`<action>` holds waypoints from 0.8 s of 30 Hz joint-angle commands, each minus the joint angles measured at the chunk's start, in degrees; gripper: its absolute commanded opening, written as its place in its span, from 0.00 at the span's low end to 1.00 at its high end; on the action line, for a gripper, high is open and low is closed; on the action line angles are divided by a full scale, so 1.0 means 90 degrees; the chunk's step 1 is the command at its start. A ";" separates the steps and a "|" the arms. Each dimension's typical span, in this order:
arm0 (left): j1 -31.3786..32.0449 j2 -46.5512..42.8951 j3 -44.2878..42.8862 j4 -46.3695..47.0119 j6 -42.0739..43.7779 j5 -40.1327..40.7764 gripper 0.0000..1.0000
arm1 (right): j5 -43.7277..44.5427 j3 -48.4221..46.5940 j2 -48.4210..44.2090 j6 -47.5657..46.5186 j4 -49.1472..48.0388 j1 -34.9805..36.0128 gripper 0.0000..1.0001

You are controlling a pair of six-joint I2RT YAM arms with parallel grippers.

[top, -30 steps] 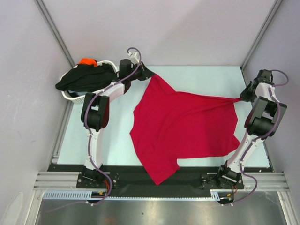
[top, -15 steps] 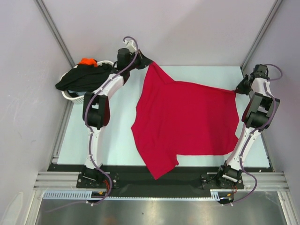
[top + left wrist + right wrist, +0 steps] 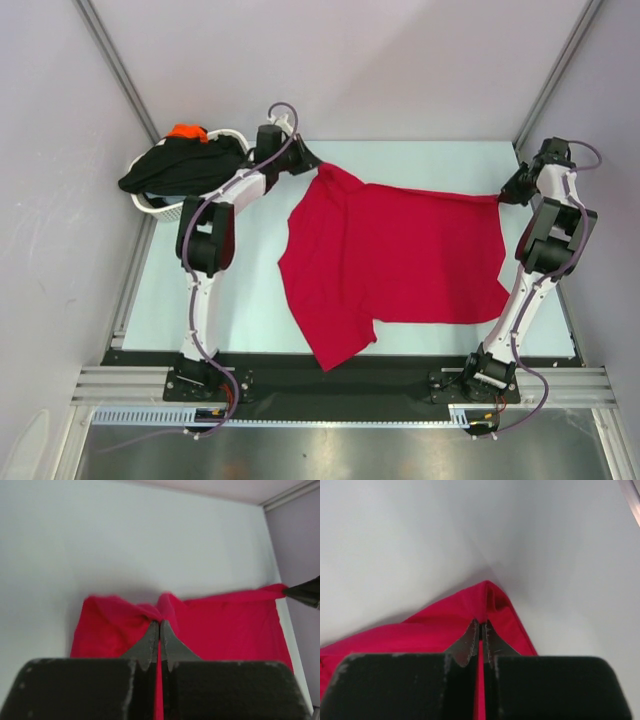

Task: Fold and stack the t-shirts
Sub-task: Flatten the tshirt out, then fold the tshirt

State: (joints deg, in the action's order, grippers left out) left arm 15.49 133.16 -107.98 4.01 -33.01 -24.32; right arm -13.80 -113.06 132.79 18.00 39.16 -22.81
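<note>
Overhead and at the wrists, left gripper [image 3: 160, 624] and right gripper [image 3: 481, 624] clamp shut on the red t-shirt [image 3: 400, 250].

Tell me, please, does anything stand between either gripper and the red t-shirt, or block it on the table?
Nothing visible does. The left gripper and right gripper each pinch a far corner of the red t-shirt, spread on the table. The basket sits at the far left, apart from it.
</note>
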 commanded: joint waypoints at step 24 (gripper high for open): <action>-0.0041 -0.3858 0.4077 -0.1217 -0.0141 -0.0530 0.00 | 0.0284 0.0559 -0.1151 -0.0271 0.1001 -0.0288 0.01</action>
State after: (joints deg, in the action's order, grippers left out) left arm 15.55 101.58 -72.90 -5.93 -34.50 -26.63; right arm -12.45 -108.77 126.67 17.02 47.72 -25.17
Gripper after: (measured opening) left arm 0.008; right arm 0.019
